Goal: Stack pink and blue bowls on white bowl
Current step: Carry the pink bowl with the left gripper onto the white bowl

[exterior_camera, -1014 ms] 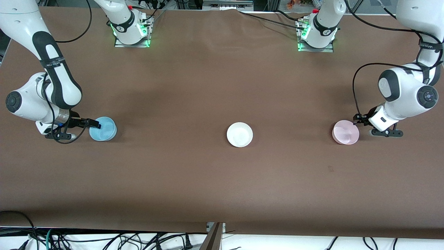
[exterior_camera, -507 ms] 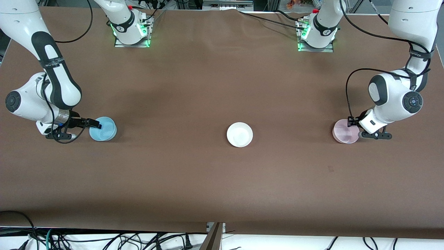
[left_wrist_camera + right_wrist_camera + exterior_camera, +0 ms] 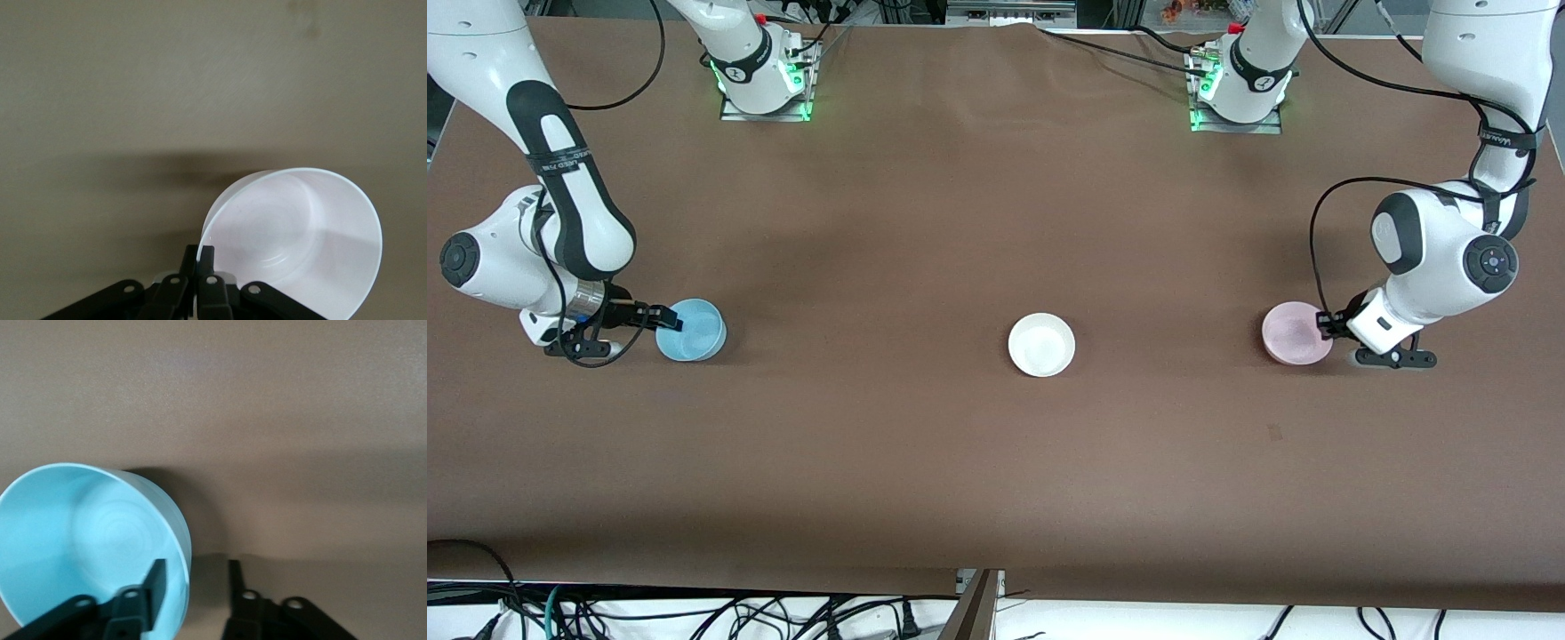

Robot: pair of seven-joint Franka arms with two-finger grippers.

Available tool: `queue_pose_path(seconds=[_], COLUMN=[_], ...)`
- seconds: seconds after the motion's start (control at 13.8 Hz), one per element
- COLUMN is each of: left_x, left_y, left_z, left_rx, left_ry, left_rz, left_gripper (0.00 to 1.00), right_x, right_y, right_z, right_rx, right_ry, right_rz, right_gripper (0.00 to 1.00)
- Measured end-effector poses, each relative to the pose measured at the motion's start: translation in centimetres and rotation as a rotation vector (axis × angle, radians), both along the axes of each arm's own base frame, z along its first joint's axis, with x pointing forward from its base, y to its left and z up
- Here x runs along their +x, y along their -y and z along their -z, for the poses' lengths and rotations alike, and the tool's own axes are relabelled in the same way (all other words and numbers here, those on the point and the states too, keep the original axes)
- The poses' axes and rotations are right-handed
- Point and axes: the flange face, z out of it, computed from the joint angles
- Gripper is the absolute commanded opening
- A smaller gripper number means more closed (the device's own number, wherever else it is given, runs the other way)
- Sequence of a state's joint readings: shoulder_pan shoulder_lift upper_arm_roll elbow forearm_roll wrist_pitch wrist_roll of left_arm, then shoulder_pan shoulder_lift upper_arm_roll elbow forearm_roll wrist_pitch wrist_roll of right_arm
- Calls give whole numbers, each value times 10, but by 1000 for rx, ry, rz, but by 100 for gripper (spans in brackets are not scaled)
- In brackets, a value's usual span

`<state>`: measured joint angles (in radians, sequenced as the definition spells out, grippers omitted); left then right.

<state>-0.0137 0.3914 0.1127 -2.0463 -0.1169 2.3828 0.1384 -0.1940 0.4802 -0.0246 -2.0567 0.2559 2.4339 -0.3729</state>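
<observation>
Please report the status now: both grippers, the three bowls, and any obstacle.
Left gripper shut on pink bowl. Right gripper astride blue bowl rim, open. White bowl unstacked; no obstacle seen.

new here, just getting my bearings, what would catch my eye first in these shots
Three small bowls sit in a row across the brown table: the blue bowl toward the right arm's end, the white bowl in the middle, the pink bowl toward the left arm's end. The left gripper pinches the pink bowl's rim, while the right gripper straddles the blue bowl's wall, fingers apart.
</observation>
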Motion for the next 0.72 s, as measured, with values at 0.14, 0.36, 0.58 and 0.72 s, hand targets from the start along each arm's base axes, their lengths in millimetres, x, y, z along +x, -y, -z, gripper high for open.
queue_pose_path(seconds=[0.14, 0.36, 0.58, 0.72], left_x=[22, 30, 18, 10], left_y=[50, 130, 204, 241], left_z=[-26, -45, -51, -57], left_rx=[-28, -75, -113, -134], left_ry=[20, 26, -9, -28], left_rz=[-102, -252, -391, -466], left_gripper=[0, 0, 0, 0], right_x=[0, 1, 6, 12], right_y=[0, -1, -3, -5], right_z=[0, -1, -7, -14], right_rx=[0, 6, 14, 25], right_ry=[1, -6, -8, -16], right_rz=[-1, -5, -11, -20], right_gripper=[17, 0, 0, 0])
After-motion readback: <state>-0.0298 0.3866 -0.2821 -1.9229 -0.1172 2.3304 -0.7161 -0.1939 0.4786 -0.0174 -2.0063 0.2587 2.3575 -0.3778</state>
